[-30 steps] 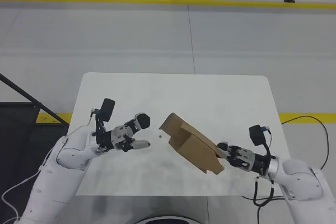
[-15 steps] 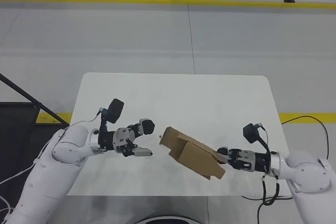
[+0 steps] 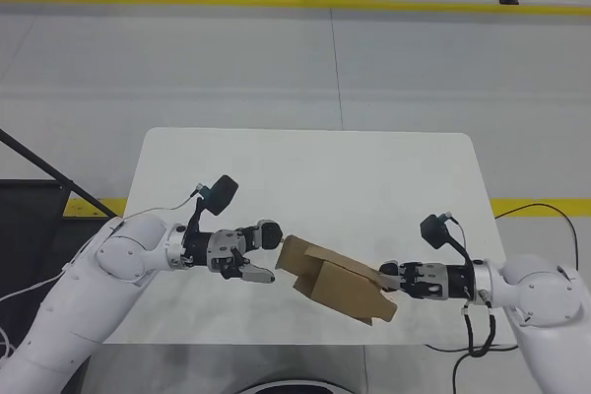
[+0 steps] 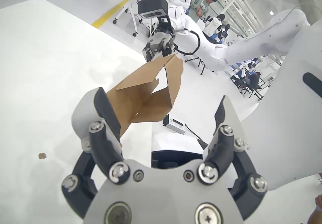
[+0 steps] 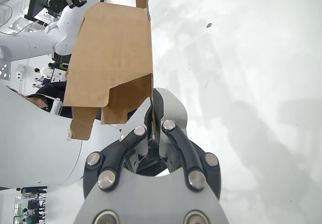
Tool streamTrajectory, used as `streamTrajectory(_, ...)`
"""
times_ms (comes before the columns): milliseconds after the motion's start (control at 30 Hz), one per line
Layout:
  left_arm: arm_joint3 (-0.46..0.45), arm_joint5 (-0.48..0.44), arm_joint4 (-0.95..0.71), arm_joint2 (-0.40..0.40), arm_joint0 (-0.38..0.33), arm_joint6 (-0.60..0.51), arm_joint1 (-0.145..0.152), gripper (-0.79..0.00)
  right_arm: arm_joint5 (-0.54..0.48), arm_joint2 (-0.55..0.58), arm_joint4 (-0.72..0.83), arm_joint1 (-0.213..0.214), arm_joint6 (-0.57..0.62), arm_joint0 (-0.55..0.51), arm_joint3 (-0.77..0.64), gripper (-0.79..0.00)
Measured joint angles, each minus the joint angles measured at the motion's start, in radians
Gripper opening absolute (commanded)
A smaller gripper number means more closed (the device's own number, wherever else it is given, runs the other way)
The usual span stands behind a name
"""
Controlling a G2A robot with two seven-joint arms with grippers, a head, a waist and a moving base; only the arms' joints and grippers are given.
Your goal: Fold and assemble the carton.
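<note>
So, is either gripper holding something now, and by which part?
The right gripper is shut on the brown cardboard carton, pinching a thin panel edge at one end. The left gripper is open and holds nothing.

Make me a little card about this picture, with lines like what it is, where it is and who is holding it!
Thing: brown carton, partly folded, flaps loose
Where: over the white table, between the two arms
Right gripper: shut on the carton's edge
Left gripper: open, at the carton's other end
Extra: small brown scrap lying on the table
</note>
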Motion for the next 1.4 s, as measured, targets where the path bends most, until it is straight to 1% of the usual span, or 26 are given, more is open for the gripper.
streamTrajectory(100,-0.005,0.002,-0.002,0.003,0.003,0.003,-0.001,0.000,0.000,0.000,0.000,0.000,0.000,0.000,0.000,-0.785)
streamTrajectory(200,-0.023,0.004,-0.027,0.024,0.008,-0.003,-0.001,0.000,0.007,-0.008,-0.004,-0.001,-0.016,-0.005,-0.004,-0.785)
streamTrajectory(467,-0.039,0.042,-0.057,0.074,-0.018,-0.042,0.018,0.000,0.005,-0.031,0.007,0.004,-0.023,0.011,0.010,-0.785)
streamTrajectory(767,-0.013,0.061,-0.092,0.157,-0.068,-0.061,0.040,0.000,0.007,-0.050,0.016,0.010,-0.021,0.027,0.019,-0.785)
streamTrajectory(933,0.007,0.052,-0.106,0.199,-0.095,-0.052,0.048,0.000,0.001,-0.057,0.022,0.014,-0.022,0.029,0.020,-0.785)
streamTrajectory(1400,0.048,0.045,-0.128,0.316,-0.171,-0.045,0.060,0.000,0.003,-0.085,0.020,0.022,-0.032,0.043,0.022,-0.785)
